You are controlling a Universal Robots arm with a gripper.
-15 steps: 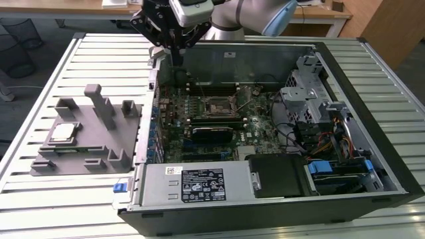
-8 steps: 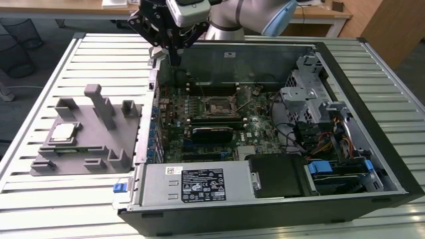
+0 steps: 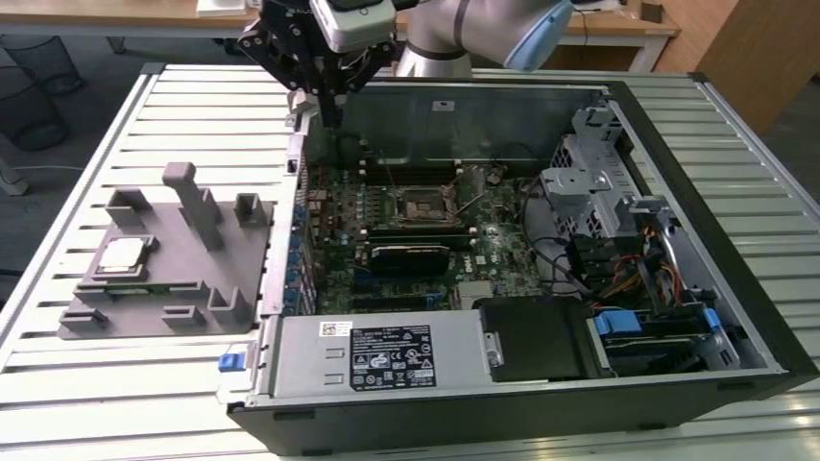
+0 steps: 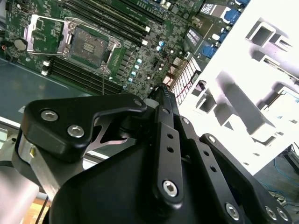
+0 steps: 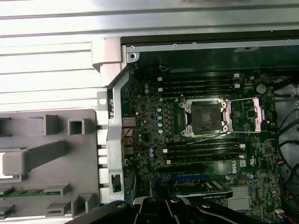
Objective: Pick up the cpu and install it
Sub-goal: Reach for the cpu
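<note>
The cpu [image 3: 122,254], a small pale silvery square, lies flat on the grey holder block [image 3: 167,259] at the exterior view's left, outside the computer case. My gripper [image 3: 336,111] hangs high over the case's far left corner, well away from the cpu. Its black fingers [image 4: 161,93] meet at a point with nothing between them. The black cpu socket [image 3: 423,206] sits in the middle of the green motherboard. In both wrist views the socket [image 5: 205,119] [image 4: 88,44] stands uncovered, its metal frame [image 5: 257,114] swung aside.
The open case [image 3: 717,288] has tall walls, a drive cage and cables at the exterior view's right, and a power supply [image 3: 372,355] in front. Upright posts [image 3: 192,197] rise from the holder block. A green memory stick [image 5: 28,191] lies in the block. A slatted white table [image 3: 154,106] is underneath.
</note>
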